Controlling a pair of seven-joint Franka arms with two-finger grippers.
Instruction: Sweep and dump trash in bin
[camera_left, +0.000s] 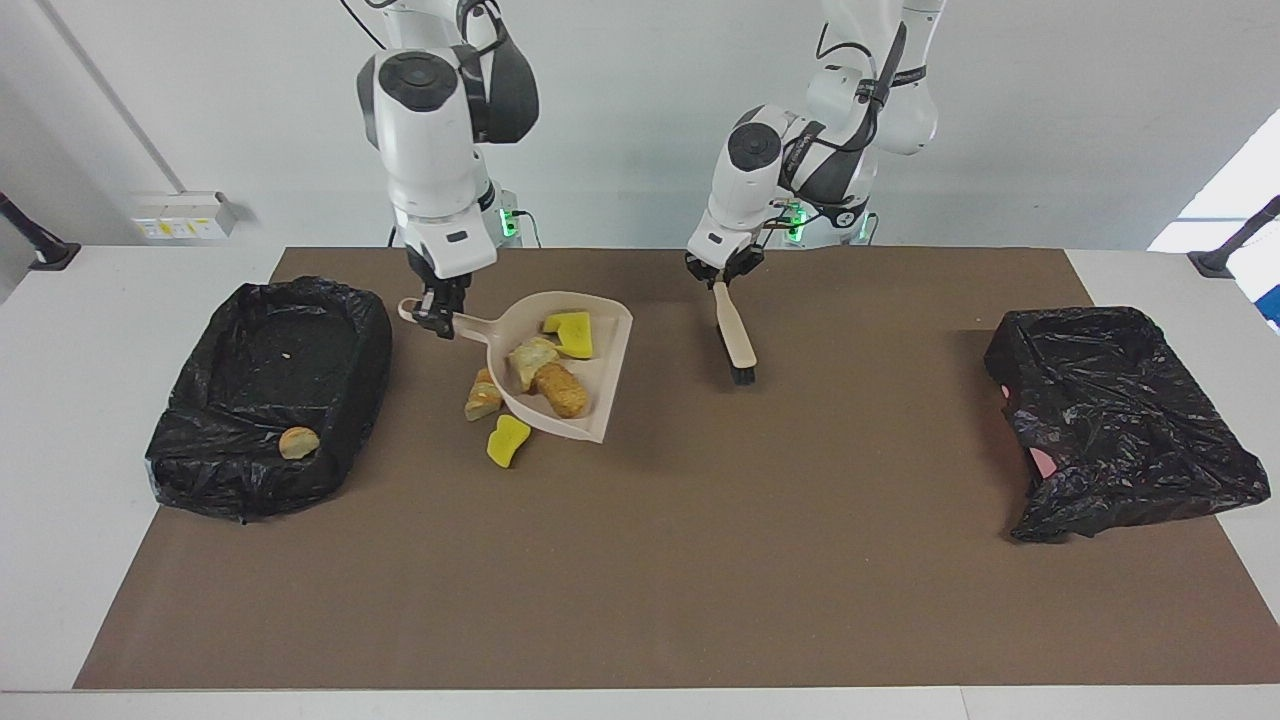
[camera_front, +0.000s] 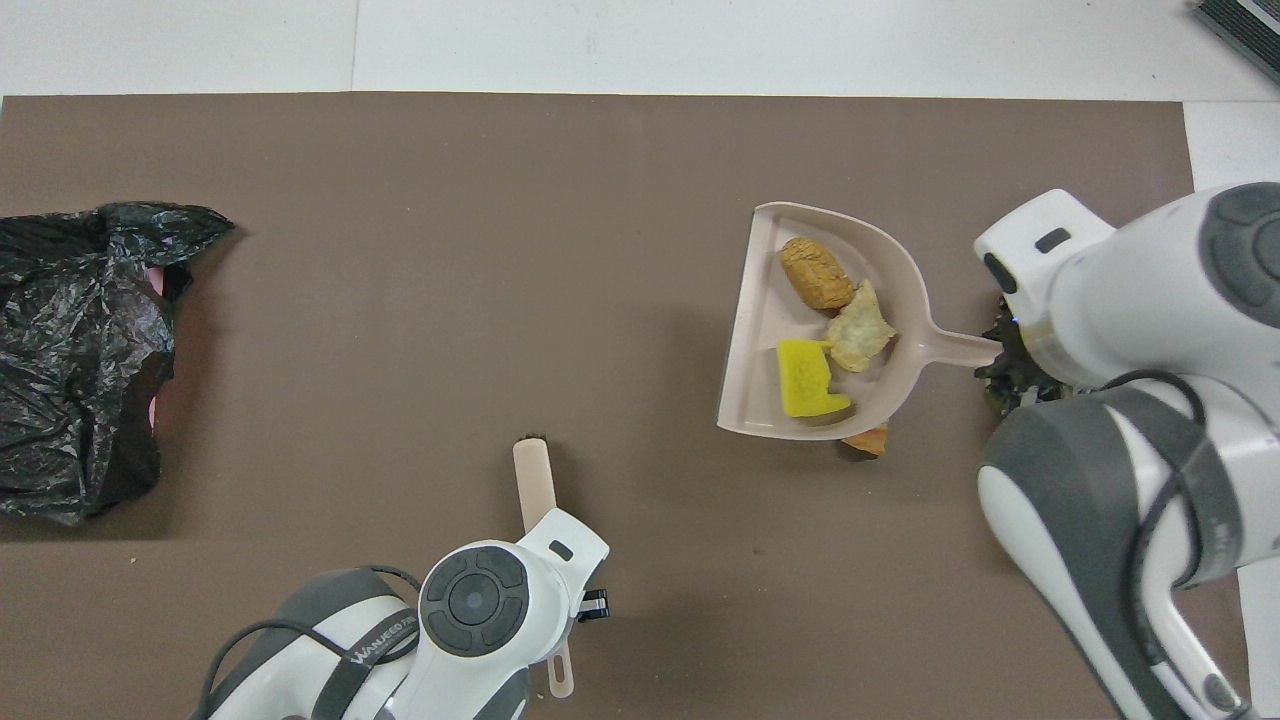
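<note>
Right gripper (camera_left: 437, 322) clamped on raised dustpan (camera_left: 585, 400) carrying trash (camera_left: 548, 360), left gripper (camera_left: 722, 276) gripping brush (camera_left: 735, 335), lined bin (camera_left: 270, 395) alongside

The 2 arms were glossy white with dark grey joint caps (camera_left: 415, 68), black cables, and green base lights.

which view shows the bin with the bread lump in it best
The facing view: the whole black-lined bin shows, open side up, with a bread lump inside. In the overhead view the right arm covers nearly all of it; only a dark scrap shows.
</note>
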